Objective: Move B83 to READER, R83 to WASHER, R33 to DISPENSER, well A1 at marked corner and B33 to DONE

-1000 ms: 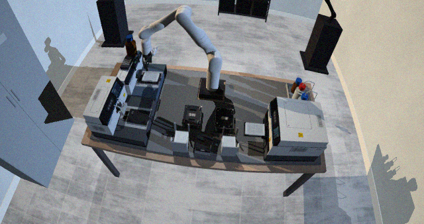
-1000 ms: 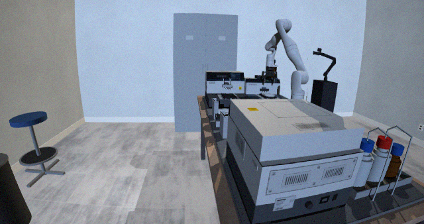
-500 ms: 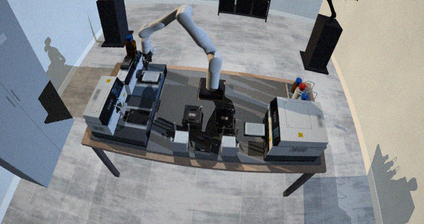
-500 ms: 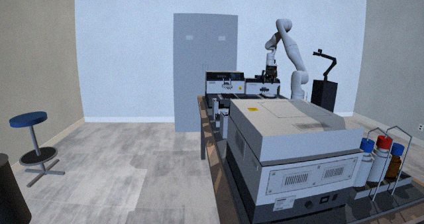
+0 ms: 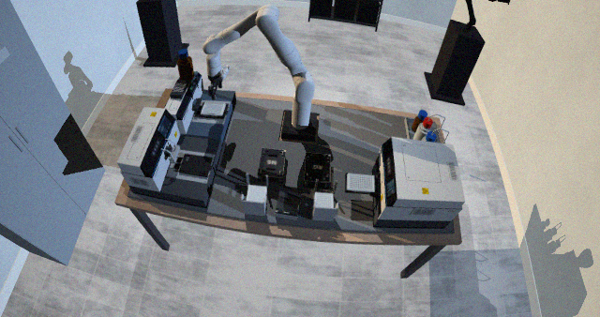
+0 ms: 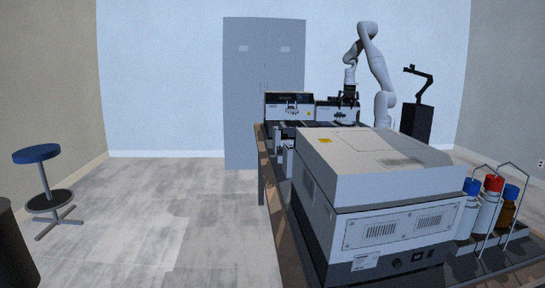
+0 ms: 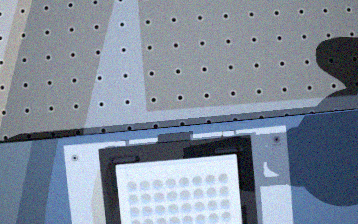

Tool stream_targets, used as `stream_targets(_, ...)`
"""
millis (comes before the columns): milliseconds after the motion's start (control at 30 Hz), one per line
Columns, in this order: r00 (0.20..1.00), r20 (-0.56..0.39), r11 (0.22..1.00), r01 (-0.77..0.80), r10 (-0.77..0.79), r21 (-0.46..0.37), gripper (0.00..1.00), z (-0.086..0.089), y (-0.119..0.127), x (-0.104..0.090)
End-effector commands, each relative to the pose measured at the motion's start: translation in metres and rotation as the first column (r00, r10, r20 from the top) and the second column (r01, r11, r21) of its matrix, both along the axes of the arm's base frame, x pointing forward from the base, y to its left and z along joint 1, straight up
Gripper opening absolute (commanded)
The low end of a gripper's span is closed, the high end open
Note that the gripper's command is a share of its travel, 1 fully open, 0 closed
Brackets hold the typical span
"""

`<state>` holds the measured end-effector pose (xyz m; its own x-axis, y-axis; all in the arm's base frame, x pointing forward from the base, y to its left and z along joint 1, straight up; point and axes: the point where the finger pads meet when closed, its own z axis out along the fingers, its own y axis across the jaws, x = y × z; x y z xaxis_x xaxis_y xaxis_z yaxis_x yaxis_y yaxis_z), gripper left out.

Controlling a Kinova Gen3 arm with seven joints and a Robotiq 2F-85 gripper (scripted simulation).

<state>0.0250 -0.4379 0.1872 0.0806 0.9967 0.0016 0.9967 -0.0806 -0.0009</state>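
Note:
My gripper is open and empty, hovering above the far end of the back-left instrument; it also shows in the exterior view. Just below and in front of it a white well plate lies flat in that instrument's dark nest. The wrist view shows the same plate at the bottom edge, with no fingers in view. A second white plate lies on the tray beside the large right instrument. An empty dark nest sits on the front-left instrument. The labels are too small to read.
Two white-walled stack racks stand at the front edge. Two dark nests sit mid-deck, in front of the arm's base. An amber bottle stands left of the gripper. A bottle rack is at the back right.

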Motion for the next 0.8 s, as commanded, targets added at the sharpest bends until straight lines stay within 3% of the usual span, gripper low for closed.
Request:
stream_targets(0, 1.0, 0.0, 1.0, 0.0, 0.0, -0.003, 1.0, 0.001, 0.012, 0.0)
stream_targets(267, 0.994, 0.0, 0.994, 0.11, -0.11, -0.003, 1.0, 0.001, 0.032, 0.0)
stream_targets(767, 0.994, 0.0, 0.994, 0.11, -0.11, -0.003, 1.0, 0.001, 0.079, 0.0)
